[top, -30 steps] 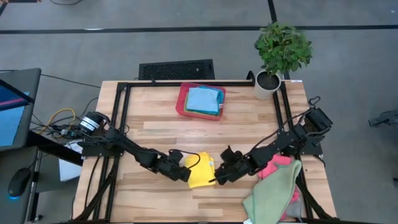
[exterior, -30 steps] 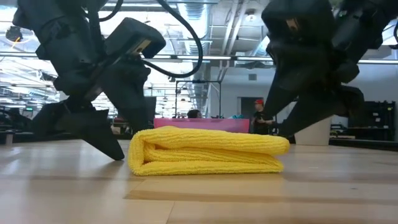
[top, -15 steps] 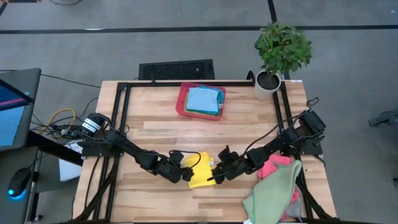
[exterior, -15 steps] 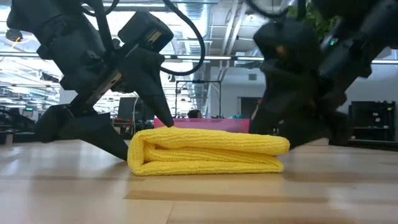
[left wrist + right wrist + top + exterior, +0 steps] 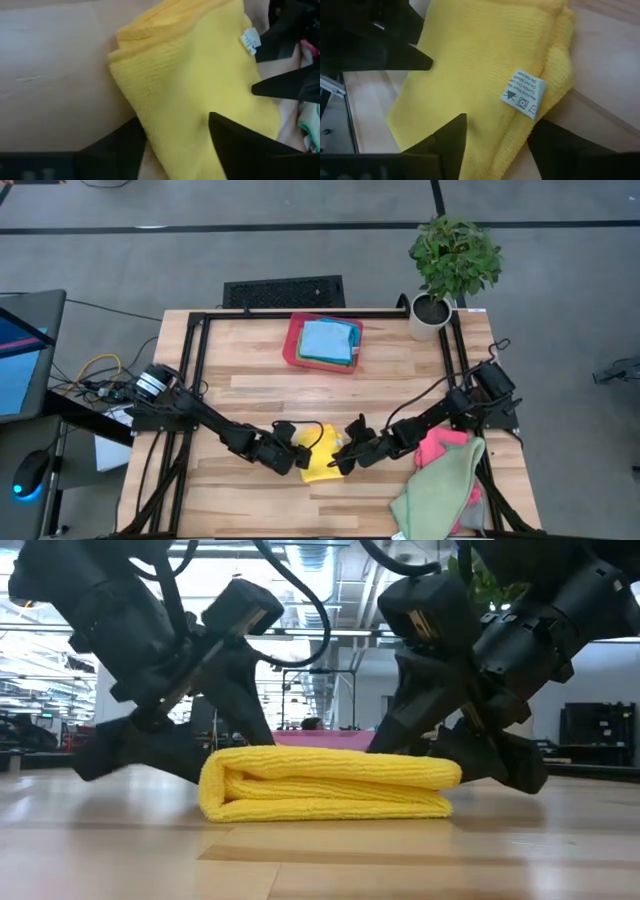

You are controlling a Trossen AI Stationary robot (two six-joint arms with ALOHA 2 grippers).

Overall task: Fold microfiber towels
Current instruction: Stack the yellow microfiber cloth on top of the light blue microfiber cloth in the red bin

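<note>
On the left of the wooden bench (image 5: 240, 395), the left arm reaches in low toward the near middle, and its left tool (image 5: 297, 460) sits at the left edge of the folded yellow towel (image 5: 321, 460). In the left wrist view its two dark fingers (image 5: 240, 145) stand apart, one on either side of the towel's edge, with yellow cloth lying between them; whether they are pressing on it cannot be told.

The yellow towel lies flat on the bench as a thick, layered pad, its rounded fold toward the left in the low view, and a small white care label (image 5: 522, 94) shows on its top near one edge.

The right tool (image 5: 343, 459) comes in from the right and sits at the towel's right edge. Its fingers (image 5: 445, 142) are likewise spread, straddling the cloth, and a firm grip cannot be confirmed.

At the far middle of the bench a red tray (image 5: 293, 345) holds a folded light blue towel (image 5: 327, 340). Right of it, at the far right corner, stands a potted plant (image 5: 452, 260). At the near right corner a green towel (image 5: 440, 490) lies loosely over a pink towel (image 5: 440, 446).
</note>
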